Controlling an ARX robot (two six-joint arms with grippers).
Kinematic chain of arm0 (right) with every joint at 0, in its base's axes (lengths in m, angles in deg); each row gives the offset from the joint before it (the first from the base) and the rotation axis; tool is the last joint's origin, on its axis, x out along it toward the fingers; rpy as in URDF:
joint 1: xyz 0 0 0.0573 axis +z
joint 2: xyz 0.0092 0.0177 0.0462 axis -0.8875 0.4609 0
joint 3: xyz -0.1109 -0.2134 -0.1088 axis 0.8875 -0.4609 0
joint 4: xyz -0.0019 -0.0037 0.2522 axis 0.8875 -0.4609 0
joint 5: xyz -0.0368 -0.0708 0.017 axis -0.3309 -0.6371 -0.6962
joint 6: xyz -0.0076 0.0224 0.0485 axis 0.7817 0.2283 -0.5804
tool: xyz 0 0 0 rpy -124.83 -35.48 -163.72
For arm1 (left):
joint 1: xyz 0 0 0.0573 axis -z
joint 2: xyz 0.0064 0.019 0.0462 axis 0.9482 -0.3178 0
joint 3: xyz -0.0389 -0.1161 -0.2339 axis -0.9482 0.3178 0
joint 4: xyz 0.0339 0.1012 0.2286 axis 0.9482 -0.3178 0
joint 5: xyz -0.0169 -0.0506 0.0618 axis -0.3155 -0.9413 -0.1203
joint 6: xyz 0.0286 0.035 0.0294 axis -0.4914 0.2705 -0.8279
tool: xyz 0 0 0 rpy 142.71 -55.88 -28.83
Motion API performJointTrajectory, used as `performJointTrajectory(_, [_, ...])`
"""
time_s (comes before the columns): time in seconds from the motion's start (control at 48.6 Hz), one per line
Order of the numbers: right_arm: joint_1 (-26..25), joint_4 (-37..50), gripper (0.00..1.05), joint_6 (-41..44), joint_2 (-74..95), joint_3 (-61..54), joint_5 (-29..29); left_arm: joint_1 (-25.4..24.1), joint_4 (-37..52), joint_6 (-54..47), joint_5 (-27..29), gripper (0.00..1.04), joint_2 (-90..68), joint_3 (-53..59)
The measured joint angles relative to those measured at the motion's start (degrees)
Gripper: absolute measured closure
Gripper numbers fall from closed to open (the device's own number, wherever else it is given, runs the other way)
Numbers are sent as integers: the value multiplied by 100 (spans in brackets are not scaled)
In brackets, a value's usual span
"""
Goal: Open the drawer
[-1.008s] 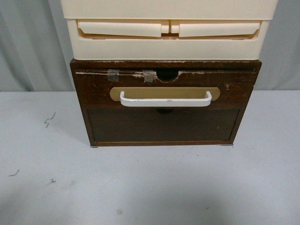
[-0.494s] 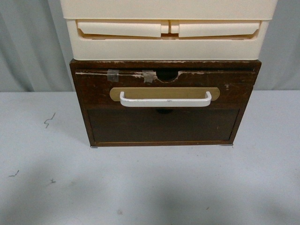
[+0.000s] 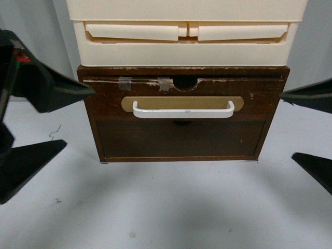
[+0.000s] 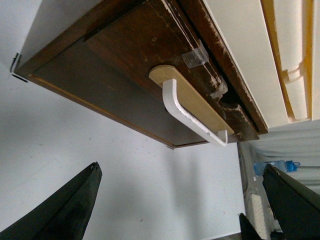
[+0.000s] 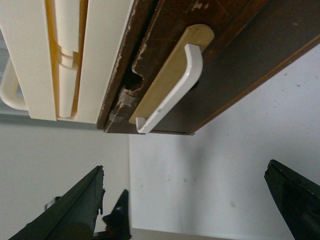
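Drawer (image 3: 106,101) sits in the dark wooden cabinet (image 3: 181,71) under the cream plastic drawers (image 3: 187,53). It seems shut. Its front faces us, its long axis running left to right, as does its white bar handle (image 3: 183,110). We hold our left gripper (image 3: 78,118) and right gripper (image 3: 288,126) on either side, both spread wide, grasping nothing.

A cream plastic drawer unit (image 3: 187,52) sits stacked on the brown wooden cabinet (image 3: 181,70), its two flap pulls meeting at the middle. A plain dark brown panel (image 3: 181,138) with no handle fills the cabinet's lower front. The pale grey worktop (image 3: 171,207) bears small dark scribbles (image 3: 54,133) (toward the left). A grey curtain (image 3: 31,62) hangs behind. The left wrist view shows a blue bottle (image 4: 275,166) far off.
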Motion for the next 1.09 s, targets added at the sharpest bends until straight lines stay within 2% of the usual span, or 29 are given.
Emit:
performJointTrajectory(0.123, [31, 1228, 6, -772, 1233, 590, -83, 59, 890, 697, -225, 7, -1567, -896])
performJointTrajectory(0.185, [39, 1495, 6, -898, 2006, 1021, -118, 85, 1311, 990, -426, 7, -2474, -1445])
performJointTrajectory(0.658, [308, 1379, 7, -699, 2892, 1928, -160, -33, 1469, 1270, -776, 7, -3368, -2166])
performJointTrajectory(0.7, [323, 1294, 10, -658, 2953, 1996, -192, -42, 1443, 1259, -826, 8, -3405, -2214])
performJointTrajectory(0.905, [358, 1224, 30, -562, 3136, 2155, -291, -35, 1484, 1309, -892, 29, -3550, -2328])
performJointTrajectory(0.967, [369, 1235, 41, -520, 3198, 2190, -323, -31, 1558, 1333, -892, 38, -3587, -2328])
performJointTrajectory(1.091, [369, 1209, 56, -455, 3241, 2218, -343, -28, 1635, 1419, -885, 52, -3617, -2328])
